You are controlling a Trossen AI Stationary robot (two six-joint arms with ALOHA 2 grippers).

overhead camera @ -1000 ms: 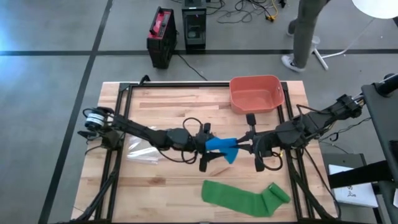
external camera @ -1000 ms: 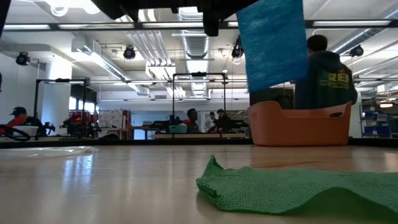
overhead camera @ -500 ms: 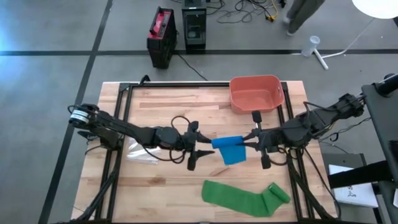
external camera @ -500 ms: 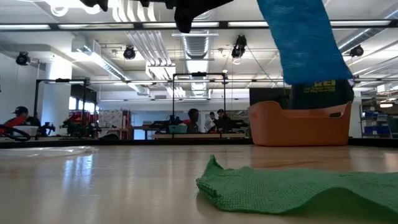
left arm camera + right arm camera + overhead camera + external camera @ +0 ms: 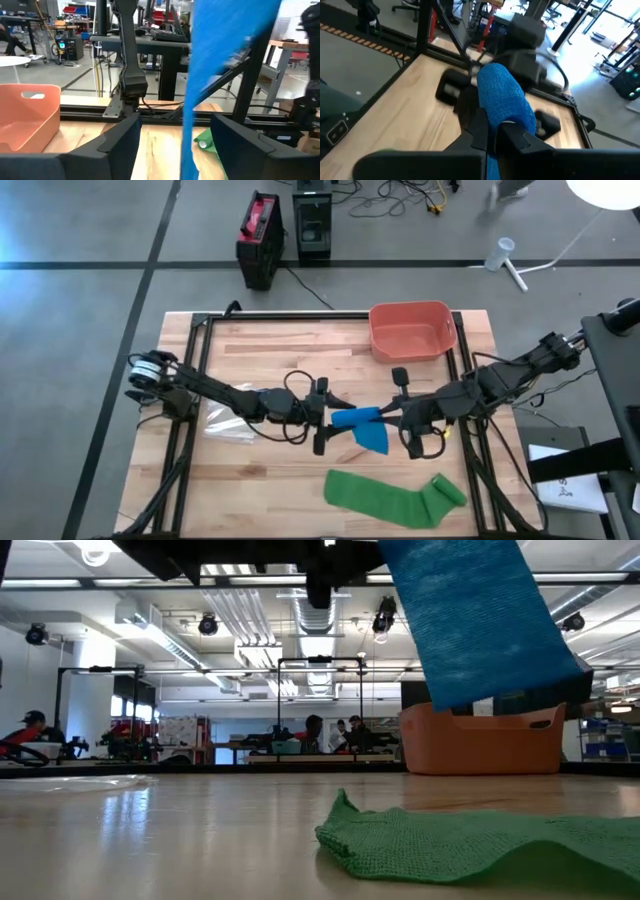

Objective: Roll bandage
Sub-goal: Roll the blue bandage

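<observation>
Change: the left gripper [image 5: 327, 417] has come back in toward the blue bandage [image 5: 358, 423] after standing off from it half a second ago; the right gripper [image 5: 392, 412] has stayed about where it was, and the person who walked past at 1 o'clock beyond the table is gone.
Table [image 5: 270, 360]: wooden top, both arms meeting near its centre; its 6 o'clock edge is cut off in the high view.
Green bandage [image 5: 392, 496]: lies flat at 5 o'clock, partly unrolled, long axis running 9 to 3 o'clock, its rolled end at the 3 o'clock side.
Orange bin [image 5: 412, 330]: at 1 o'clock, well apart from both grippers.
Right gripper: pinched tight on the blue bandage's roll.
Left gripper: fingers [image 5: 118, 142] part open on either side of the blue roll's 9 o'clock end, not gripping it.
Blue bandage: held above the table centre, roll axis 9 to 3 o'clock, loose tail drooping toward 5 o'clock; the low view cuts off its top.
Plastic wrapper [image 5: 228, 423]: at 9 o'clock, partly hidden under the left arm.
</observation>
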